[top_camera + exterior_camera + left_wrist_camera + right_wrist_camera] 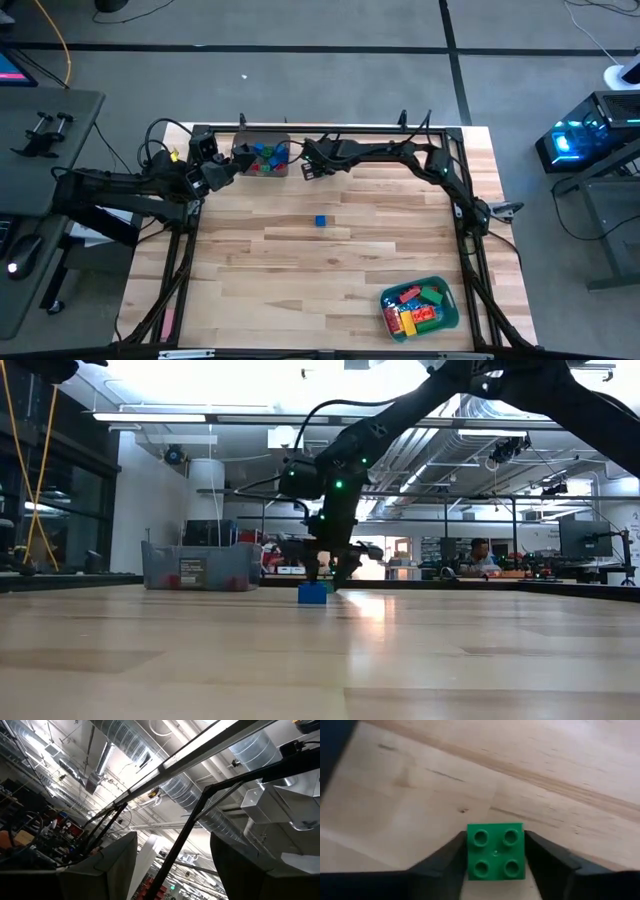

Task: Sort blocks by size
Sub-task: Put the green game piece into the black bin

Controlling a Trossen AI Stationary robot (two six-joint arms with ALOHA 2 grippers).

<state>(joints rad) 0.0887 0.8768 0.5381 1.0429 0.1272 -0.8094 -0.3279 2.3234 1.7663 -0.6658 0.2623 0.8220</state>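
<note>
One green block [495, 851] between right gripper [495, 862] fingers

A green block [495, 851] with four round studs sits between dark fingers [546, 857]. A single blue block [320, 221] lies on the pale, striped wood table [300, 280]. The teal bin [449, 312] holds red, yellow and green blocks; the grey bin [243, 139] holds blue, green and red ones.

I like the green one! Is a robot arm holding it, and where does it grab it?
Yes. The right end effector holds the small green block by its two opposite sides, studs facing the camera. The left end effector holds nothing.
</note>
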